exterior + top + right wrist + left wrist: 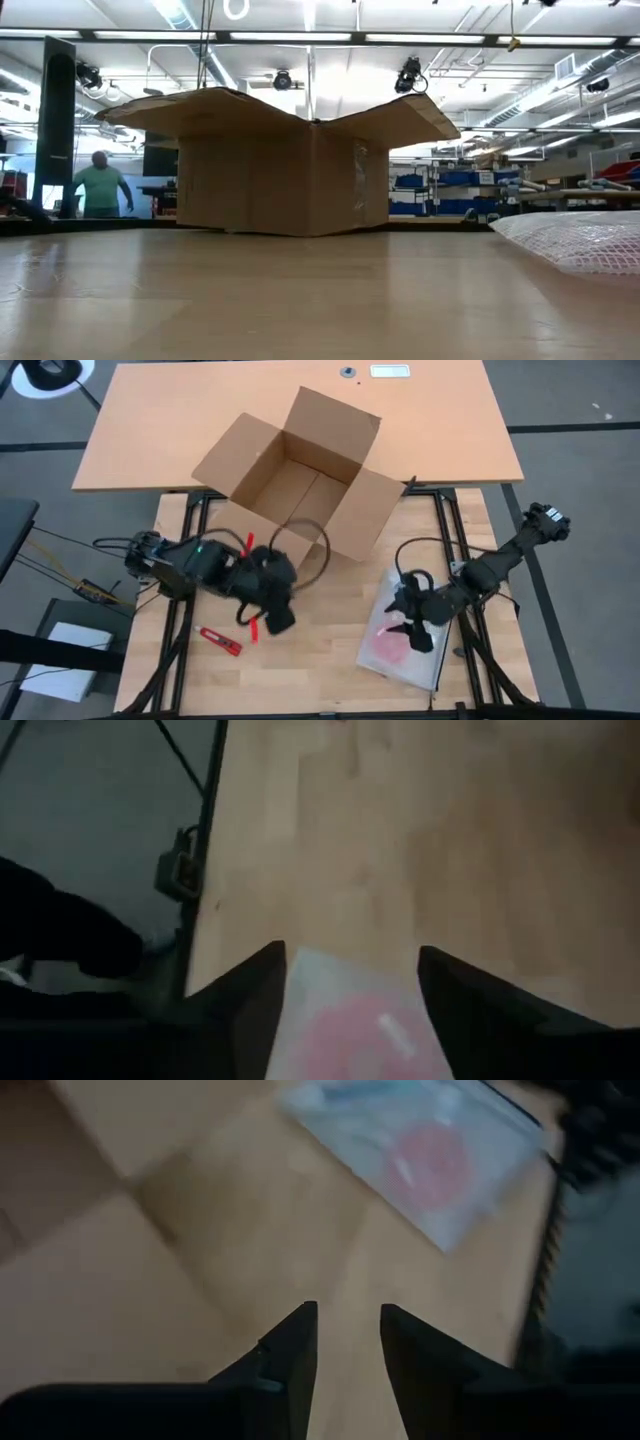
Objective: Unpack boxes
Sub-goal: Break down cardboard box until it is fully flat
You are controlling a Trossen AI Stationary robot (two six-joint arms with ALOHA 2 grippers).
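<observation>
**Carton standing open, bag lying on the table**

We are seeing the carton [300, 470] sitting at twelve o'clock, all four flaps folded outward. Our right gripper [418, 628] is hovering at four o'clock over the clear plastic bag [395, 655], fingers spread wide with nothing between them. Our left gripper [275, 610] is moving at seven o'clock beside the carton's near flap, fingers slightly parted, pinching nothing. A red tool [220, 641] is lying nearby.

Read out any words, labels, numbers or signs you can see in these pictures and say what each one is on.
No text can be read.
Cardboard box: plain brown with clear tape, no print visible.
Clear plastic bag: a small white label on the pink item inside, too blurred to read.
White plate on the far tabletop: too small to read.
</observation>
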